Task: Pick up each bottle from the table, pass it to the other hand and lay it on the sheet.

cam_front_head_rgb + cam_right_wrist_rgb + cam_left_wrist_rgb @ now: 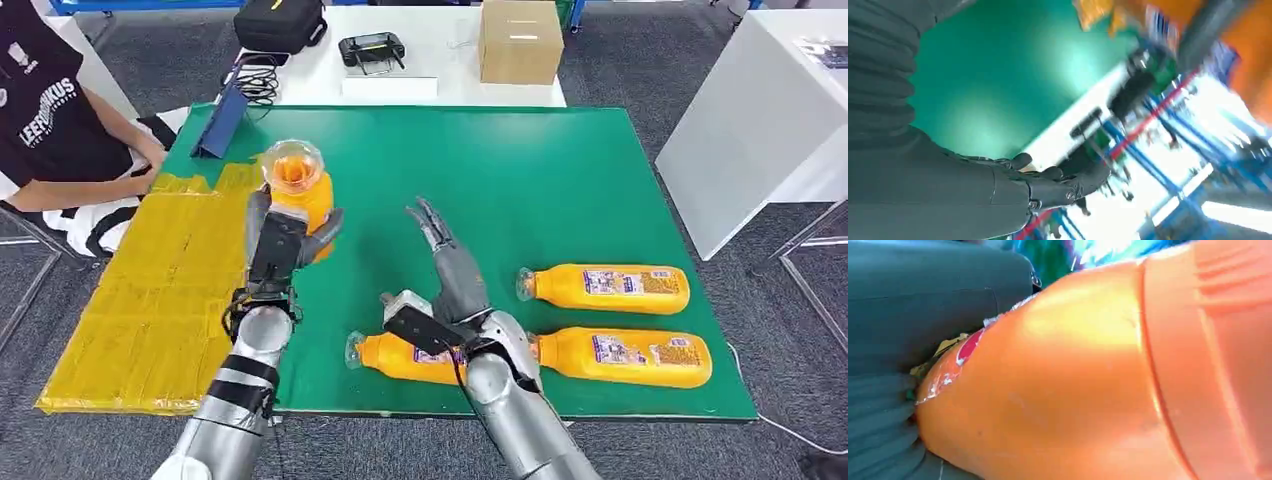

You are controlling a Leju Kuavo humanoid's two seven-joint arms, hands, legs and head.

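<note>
My left hand (283, 238) grips an orange bottle (301, 188) and holds it up over the green mat (560, 180), its clear cap end pointing up. That bottle's orange body (1088, 390) lies close against the grey palm in the left wrist view. My right hand (452, 262) is open, fingers stretched forward, just right of the held bottle and apart from it; its fingers (1058, 182) hold nothing. Three more orange bottles lie on the mat: one (400, 358) partly under my right wrist, one (605, 287) at right, one (625, 357) near the front edge. The yellow sheet (160, 300) lies left.
A person (60, 130) sits at the far left with a hand by the sheet's far corner. A blue tablet stand (222, 122) sits on the mat's far left corner. Behind it a white table (420, 60) carries a cardboard box (520, 40), a black bag and a controller.
</note>
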